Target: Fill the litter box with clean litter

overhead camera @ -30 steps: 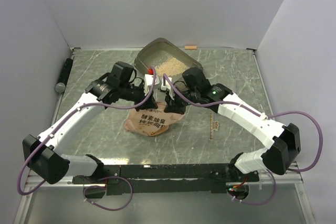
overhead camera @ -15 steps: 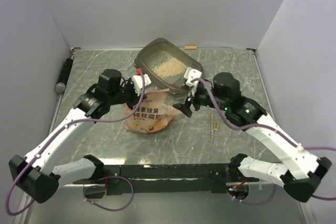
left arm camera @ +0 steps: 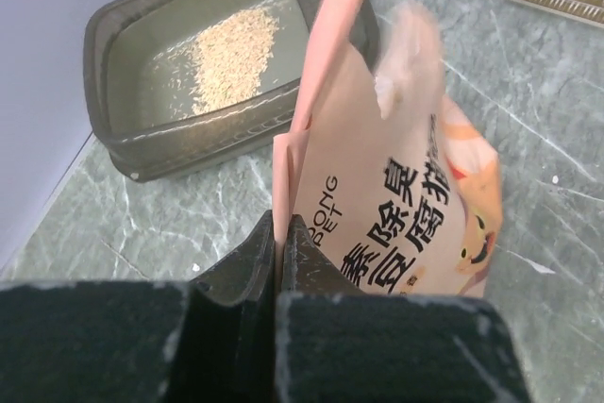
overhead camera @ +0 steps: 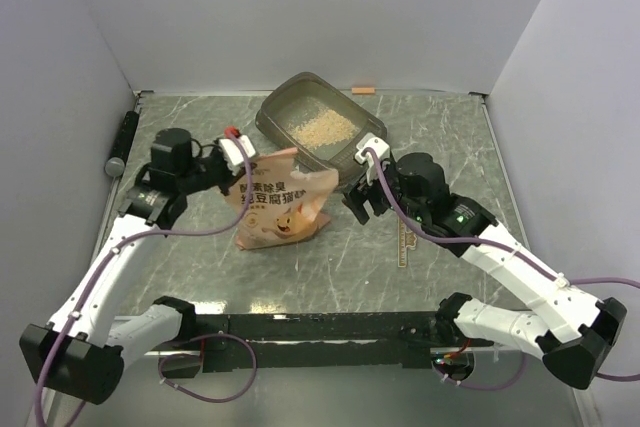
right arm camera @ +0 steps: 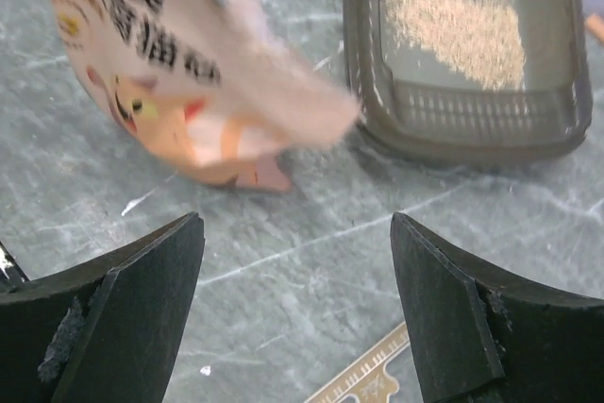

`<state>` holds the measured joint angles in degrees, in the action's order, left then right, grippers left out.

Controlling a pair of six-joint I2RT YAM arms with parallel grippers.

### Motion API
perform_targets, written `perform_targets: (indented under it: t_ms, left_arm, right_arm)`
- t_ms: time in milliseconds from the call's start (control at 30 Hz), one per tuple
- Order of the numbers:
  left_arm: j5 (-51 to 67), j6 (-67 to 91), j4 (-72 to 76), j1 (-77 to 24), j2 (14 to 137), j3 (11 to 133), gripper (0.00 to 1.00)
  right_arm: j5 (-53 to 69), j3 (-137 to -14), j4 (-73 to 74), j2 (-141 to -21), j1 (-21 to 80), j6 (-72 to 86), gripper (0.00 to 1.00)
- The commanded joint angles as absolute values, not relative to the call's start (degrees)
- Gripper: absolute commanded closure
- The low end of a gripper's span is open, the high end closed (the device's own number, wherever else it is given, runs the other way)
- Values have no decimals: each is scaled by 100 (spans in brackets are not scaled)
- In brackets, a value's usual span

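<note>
- Over the last second the two arms draw apart. The left gripper point(left arm camera: 280, 233) pulls back to the left, away from the litter box point(overhead camera: 276, 110), and takes the pink bag's top edge with it. The right gripper point(right arm camera: 297, 243) lets go and retreats to the right.
- Pouring looks paused or finished. The clean litter point(overhead camera: 318, 129) is only a patch in the tray, with much of the floor bare, so the fill seems partial.
- The left wrist view shows the jaws pinched tight on the bag's top edge, which the overhead view leaves unclear.
- The right wrist view shows its fingers spread wide with nothing between them, above bare table between bag and box. A ruler point(right arm camera: 368, 375) lies just below.
- Only the overhead view shows the bag's base resting on the table just in front of the box.
</note>
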<state>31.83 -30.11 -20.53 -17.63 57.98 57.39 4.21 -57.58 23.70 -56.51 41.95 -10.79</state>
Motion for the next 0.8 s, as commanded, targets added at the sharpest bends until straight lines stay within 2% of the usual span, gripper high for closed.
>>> perform_targets:
  t_ms: [0,67,300,500,600,767]
  left_arm:
    - [5095,-3428,-967,-723,5704,6265,99]
    - [5606,-3471,-1028,-326,5827,6407,99]
    - [6704,-4025,-1678,-88,6397,7451,99]
    - [7583,-5070,-3276,-79,6969,8455,99]
    - [7865,-5361,-3603,-62,6909,8088,99]
    - [8173,-4914,-2746,-53,6321,6708,99]
  right_arm:
    - [27,-5774,2004,-5730,4175,-730,14]
    - [-148,-5748,1785,-5792,4175,-625,15]
    - [-369,-5889,1608,-5889,4166,-431,16]
    - [-176,-5748,1783,-5643,4175,-404,16]
    - [-211,-5766,2126,-5547,4166,-501,17]
    - [-464,-5906,2758,-5458,4166,-502,16]
